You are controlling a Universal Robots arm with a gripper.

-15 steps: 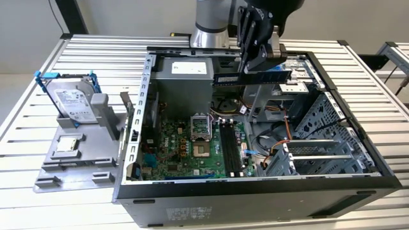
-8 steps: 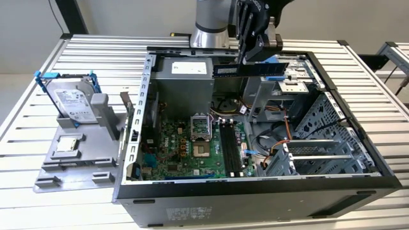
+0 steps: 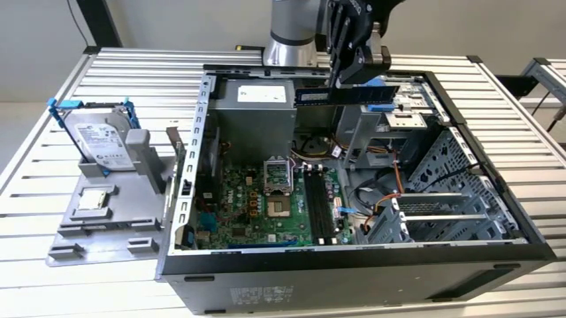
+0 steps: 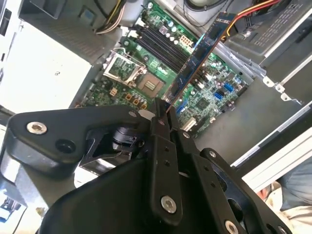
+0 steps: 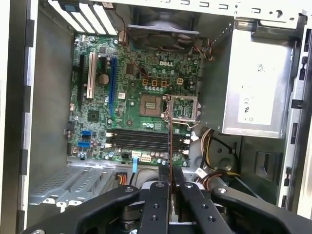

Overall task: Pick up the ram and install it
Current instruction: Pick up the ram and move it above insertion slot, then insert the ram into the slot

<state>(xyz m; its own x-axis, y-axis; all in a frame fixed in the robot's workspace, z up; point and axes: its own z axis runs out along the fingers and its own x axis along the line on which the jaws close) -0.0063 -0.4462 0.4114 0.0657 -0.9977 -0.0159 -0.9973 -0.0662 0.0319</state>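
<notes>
Ram, a thin dark board with a pale label, hangs level above the open computer case, clamped in the robot's gripper. At the exterior view's left a hard drive in its blue frame and a small square chip sit on a grey holder, well apart from the work. Further right the motherboard lies bare, its dark memory slots below the held stick. In the first wrist view the ram shows edge-on, with the gripper's two sides tight against its flat faces. It looks light and stiff but fragile; the safe hold is likely the upper part, away from the contact edge.
</notes>
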